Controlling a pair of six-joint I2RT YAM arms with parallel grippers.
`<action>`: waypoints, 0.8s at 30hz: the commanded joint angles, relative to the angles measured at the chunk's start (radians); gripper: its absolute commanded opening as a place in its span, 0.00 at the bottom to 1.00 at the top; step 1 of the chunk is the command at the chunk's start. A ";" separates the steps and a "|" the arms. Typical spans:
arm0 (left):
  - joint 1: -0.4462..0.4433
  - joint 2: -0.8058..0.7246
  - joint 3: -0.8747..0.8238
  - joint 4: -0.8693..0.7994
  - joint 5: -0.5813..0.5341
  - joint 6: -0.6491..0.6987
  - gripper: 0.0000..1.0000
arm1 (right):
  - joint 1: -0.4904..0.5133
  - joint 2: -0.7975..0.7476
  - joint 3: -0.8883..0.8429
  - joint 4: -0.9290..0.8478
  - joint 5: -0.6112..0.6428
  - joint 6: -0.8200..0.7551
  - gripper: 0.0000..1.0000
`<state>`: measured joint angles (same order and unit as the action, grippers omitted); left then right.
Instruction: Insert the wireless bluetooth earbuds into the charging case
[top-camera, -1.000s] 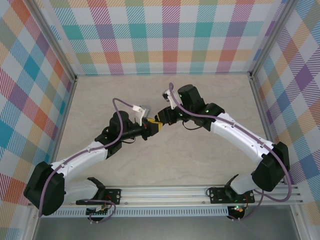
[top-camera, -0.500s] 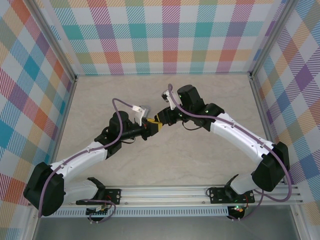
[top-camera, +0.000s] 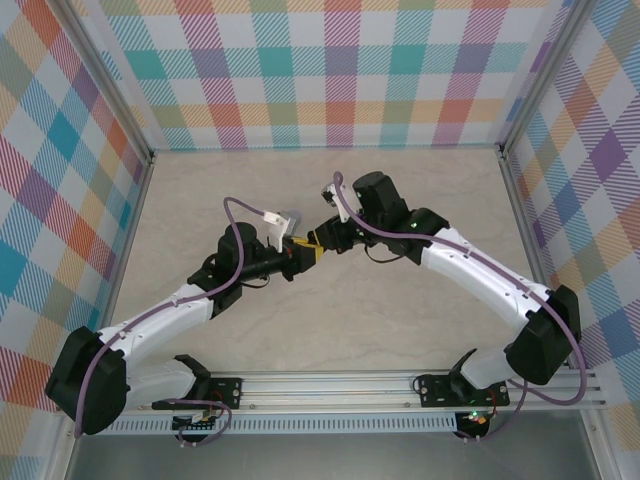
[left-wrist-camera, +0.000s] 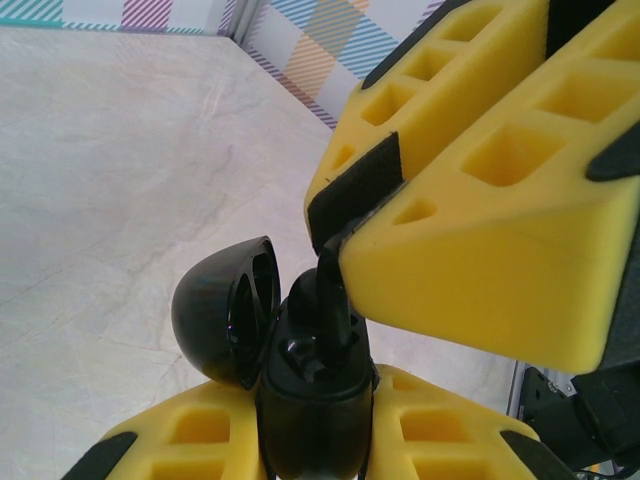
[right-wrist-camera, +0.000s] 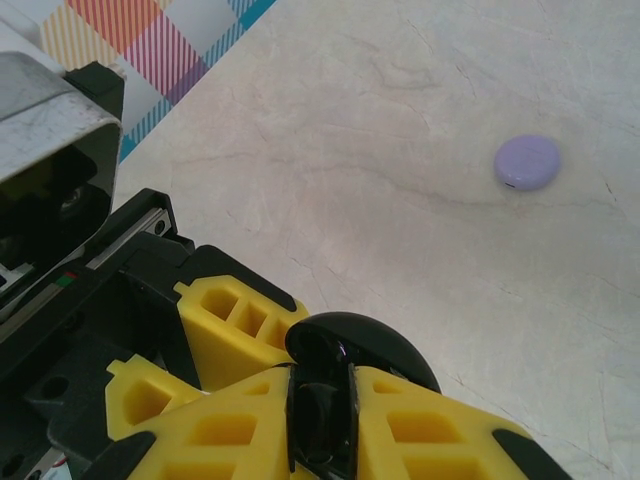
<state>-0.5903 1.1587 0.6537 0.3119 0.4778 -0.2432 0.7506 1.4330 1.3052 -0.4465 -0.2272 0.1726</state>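
A black earbud (left-wrist-camera: 330, 300) is pinched by the right end effector (right-wrist-camera: 320, 392), its tip reaching into the open black charging case (left-wrist-camera: 312, 395). The case is clamped by the left end effector (left-wrist-camera: 315, 432), mid-frame in the top view. Against the earlier frame, only a slight tilt of the right wrist is seen. Bare table (right-wrist-camera: 400, 110) is left all around, with a lavender case (right-wrist-camera: 528, 162) well apart.

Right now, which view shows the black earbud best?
Left wrist: the earbud shows side-on, pinched by the right gripper, its lower end at the open case. Right wrist gives a dark sliver in that grip. From the top it is too small to tell.
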 joint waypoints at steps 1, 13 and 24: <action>0.008 -0.035 0.034 0.033 -0.013 0.026 0.00 | 0.013 -0.016 0.025 -0.065 0.003 -0.027 0.20; 0.007 -0.034 0.041 0.019 0.001 0.042 0.00 | 0.027 -0.036 0.026 -0.068 0.036 -0.040 0.19; 0.007 -0.034 0.049 0.018 0.033 0.059 0.00 | 0.049 0.010 0.062 -0.110 0.042 -0.061 0.21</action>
<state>-0.5903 1.1522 0.6670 0.3038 0.4889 -0.2115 0.7872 1.4281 1.3357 -0.5179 -0.1833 0.1318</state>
